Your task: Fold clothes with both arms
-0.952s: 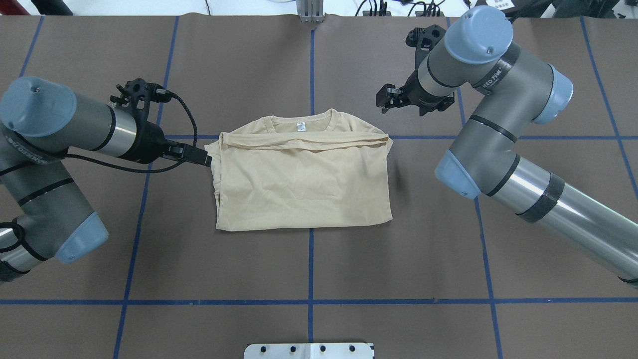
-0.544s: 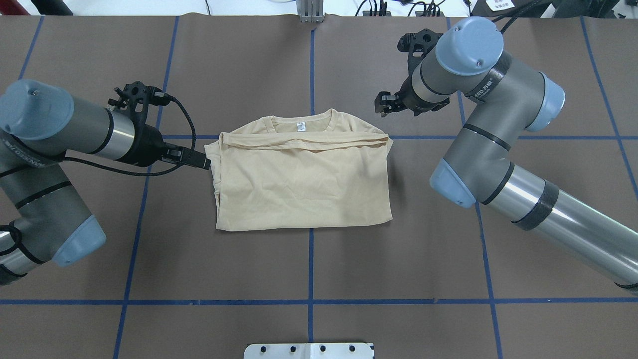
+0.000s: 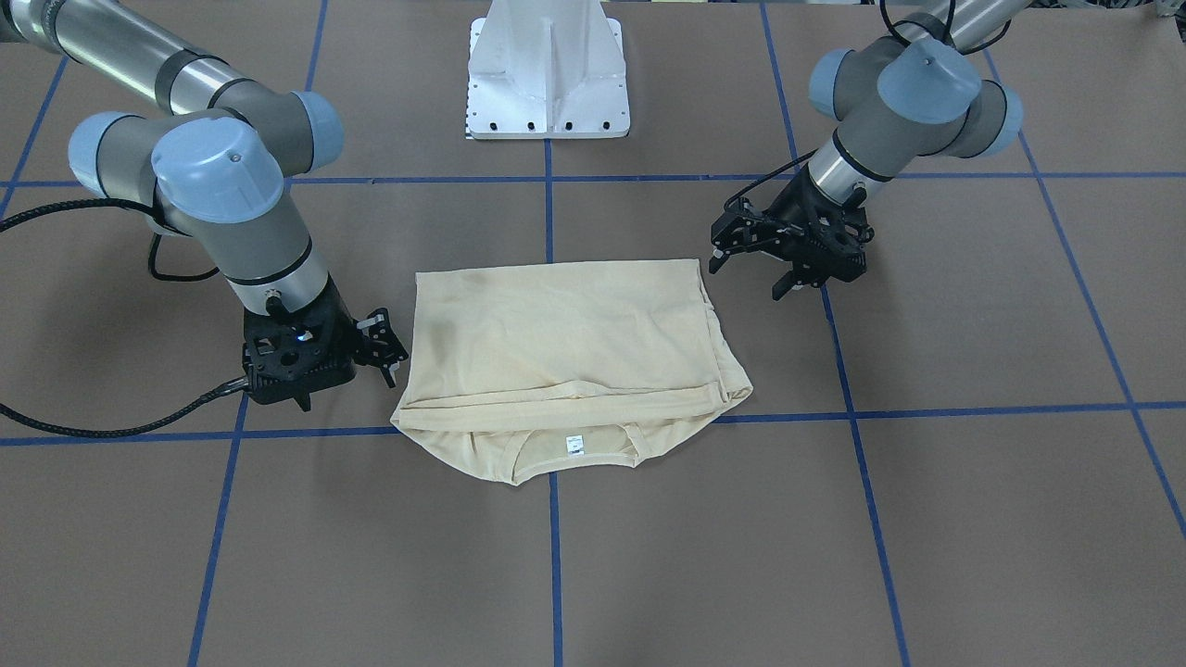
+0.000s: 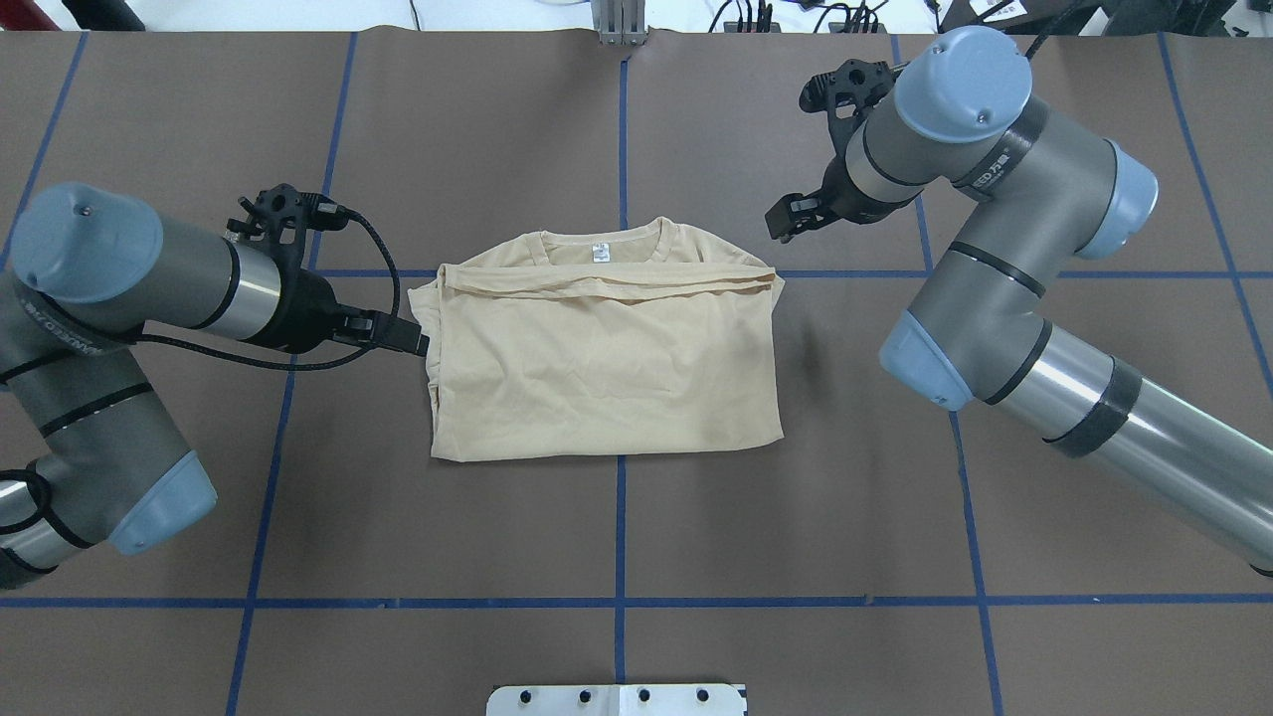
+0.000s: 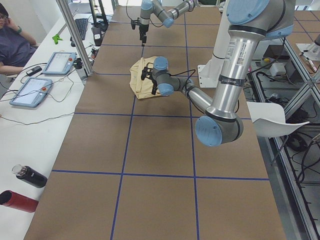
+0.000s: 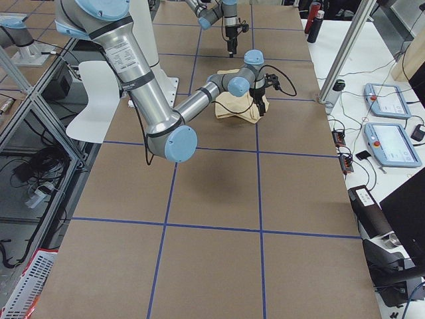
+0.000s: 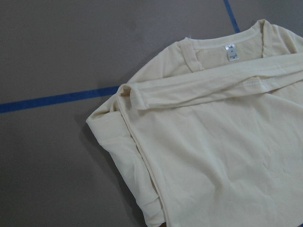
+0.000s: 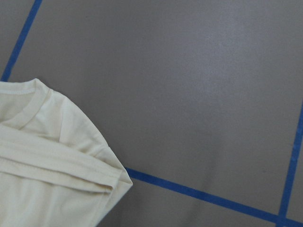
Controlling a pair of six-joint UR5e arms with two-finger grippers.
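Note:
The clothes are one cream long-sleeved T-shirt [image 4: 607,368] lying folded into a rectangle mid-table, with the folded hem laid across below the collar. Its white neck label [image 4: 600,252] faces up and the print is hidden. My left gripper [image 4: 416,344] hovers at the shirt's left edge, open and holding nothing; it also shows in the front-facing view [image 3: 718,252]. My right gripper [image 4: 784,217] hangs beyond the shirt's far right shoulder, open and empty, clear of the cloth [image 3: 389,345]. The left wrist view shows the shirt's [image 7: 213,151] collar corner, and the right wrist view its [image 8: 42,165] shoulder corner.
Blue tape lines [image 4: 621,601] grid the brown table cover. The white pedestal base [image 3: 548,83] stands at the robot's edge. A side bench holds teach pendants [image 5: 60,62] and bottles [image 5: 30,176], with a person [image 5: 12,40] seated there.
My right gripper has drifted a little right near the shirt's far right shoulder. My left gripper has edged toward me at the shirt's left edge. The shirt has not moved.

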